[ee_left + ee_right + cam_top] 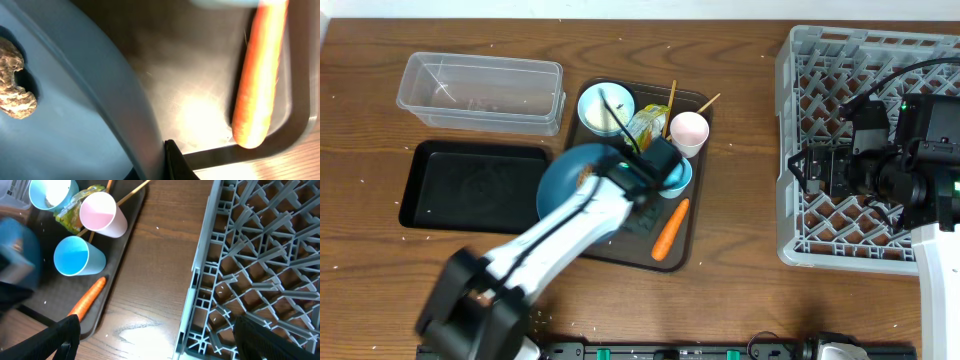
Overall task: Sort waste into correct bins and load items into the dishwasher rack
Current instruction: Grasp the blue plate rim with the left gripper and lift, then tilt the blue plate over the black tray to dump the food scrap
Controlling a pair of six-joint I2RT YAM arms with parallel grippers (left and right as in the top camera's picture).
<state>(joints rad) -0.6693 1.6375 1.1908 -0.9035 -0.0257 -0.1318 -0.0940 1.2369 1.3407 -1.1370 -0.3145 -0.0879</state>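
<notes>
I read the left gripper (169, 166) closed against the rim of the blue plate (75, 120), brown food scrap (15, 80) on it, carrot (257, 75) just beside, right gripper (165, 345) open over the rack (260, 255).

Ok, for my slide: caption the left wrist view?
Blue plate carrying a brown food scrap, carrot alongside on the tray.

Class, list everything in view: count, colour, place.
table: one, brown, underneath
dishwasher rack: one, grey, right
tub: one, clear, upper left
black tray: one, black, left
serving tray: one, brown, centre
plate: one, blue, serving tray's left
food scrap: one, brown, on plate
bowl: one, light blue, tray's top left
wrapper: one, yellow-green, beside bowl
pink cup: one, pink, beside wrapper
blue cup: one, light blue, beside carrot
chopsticks: two, wooden, tray's top
carrot: one, orange, tray's lower right
left gripper: one, black, shut, by plate
right gripper: one, black, open, over rack
</notes>
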